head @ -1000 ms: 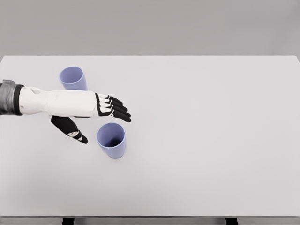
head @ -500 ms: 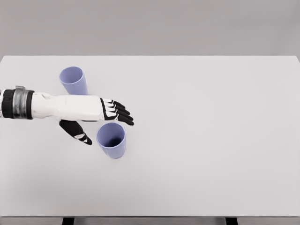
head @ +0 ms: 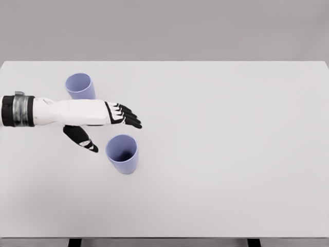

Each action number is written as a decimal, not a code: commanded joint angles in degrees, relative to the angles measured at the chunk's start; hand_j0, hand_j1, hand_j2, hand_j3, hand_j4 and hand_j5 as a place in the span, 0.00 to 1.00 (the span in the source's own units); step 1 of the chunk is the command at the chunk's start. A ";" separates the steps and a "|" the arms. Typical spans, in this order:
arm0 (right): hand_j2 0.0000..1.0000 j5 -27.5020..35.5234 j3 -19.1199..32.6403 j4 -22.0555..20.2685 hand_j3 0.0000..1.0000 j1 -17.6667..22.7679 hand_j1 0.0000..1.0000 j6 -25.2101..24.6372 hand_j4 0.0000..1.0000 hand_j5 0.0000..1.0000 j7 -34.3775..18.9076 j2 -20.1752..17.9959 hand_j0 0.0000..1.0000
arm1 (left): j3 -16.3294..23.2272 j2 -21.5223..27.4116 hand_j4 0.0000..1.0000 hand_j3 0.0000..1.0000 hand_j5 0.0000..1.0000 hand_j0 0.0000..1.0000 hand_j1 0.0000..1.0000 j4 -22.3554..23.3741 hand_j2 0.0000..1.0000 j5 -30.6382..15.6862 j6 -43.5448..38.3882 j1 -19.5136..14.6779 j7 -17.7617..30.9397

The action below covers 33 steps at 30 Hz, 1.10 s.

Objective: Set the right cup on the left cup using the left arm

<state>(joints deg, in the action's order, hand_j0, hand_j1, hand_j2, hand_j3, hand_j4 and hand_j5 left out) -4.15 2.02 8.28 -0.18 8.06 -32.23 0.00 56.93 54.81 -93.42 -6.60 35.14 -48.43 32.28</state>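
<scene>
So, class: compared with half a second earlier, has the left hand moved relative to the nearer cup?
Yes. The left hand has pulled slightly back toward the left and far edge, away from the nearer cup, which has stayed put; the fingers are open.

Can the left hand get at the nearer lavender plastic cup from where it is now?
Probably yes. The left hand hovers open just behind and left of the nearer lavender plastic cup, thumb toward it, with bare white table between them. The farther lavender cup stands behind the forearm, out of the path.

The left hand point(head: 105, 123) reaches in from the frame's left edge, fingers spread and empty. One lilac cup point(head: 122, 154) stands just below its fingertips; another cup point(head: 80, 86) stands above the forearm on the white table point(head: 231, 154).
</scene>
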 commanded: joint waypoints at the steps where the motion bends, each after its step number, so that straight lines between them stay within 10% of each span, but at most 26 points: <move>1: 1.00 -0.07 0.00 -0.01 1.00 0.00 1.00 0.03 1.00 1.00 -0.02 0.00 1.00 | 0.11 -0.93 1.00 1.00 1.00 1.00 1.00 1.83 1.00 0.01 -0.14 0.00 -0.03; 33: 1.00 -0.07 0.00 -0.01 1.00 0.00 1.00 0.03 1.00 1.00 -0.02 0.00 1.00 | -2.79 -1.81 1.00 1.00 1.00 1.00 1.00 -0.80 1.00 5.11 -0.14 6.68 -3.11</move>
<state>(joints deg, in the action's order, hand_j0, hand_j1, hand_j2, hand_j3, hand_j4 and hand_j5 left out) -4.14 2.02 8.28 -0.18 8.06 -32.23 0.00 54.25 53.10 -94.13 -1.26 35.14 -41.75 29.49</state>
